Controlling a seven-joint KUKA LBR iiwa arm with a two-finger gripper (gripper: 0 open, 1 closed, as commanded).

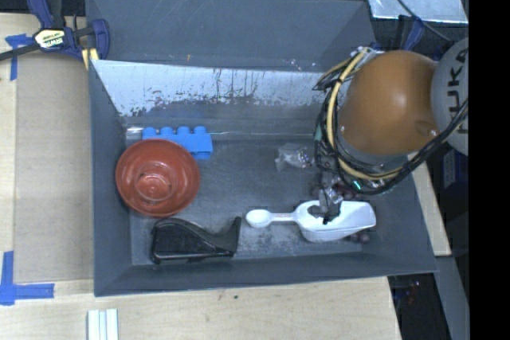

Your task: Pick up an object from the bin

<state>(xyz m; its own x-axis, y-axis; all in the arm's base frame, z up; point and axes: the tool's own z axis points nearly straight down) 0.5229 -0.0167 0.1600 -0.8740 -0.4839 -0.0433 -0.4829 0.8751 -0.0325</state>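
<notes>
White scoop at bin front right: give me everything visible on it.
The white scoop looks like glossy plastic: a wide cup at the right, a thin handle running left to a small round end. It lies flat on the bin floor by the front wall, right of middle. The gripper sits over the cup and hides part of it; contact cannot be told. The round end lies close to a black thing but apart from it.
</notes>
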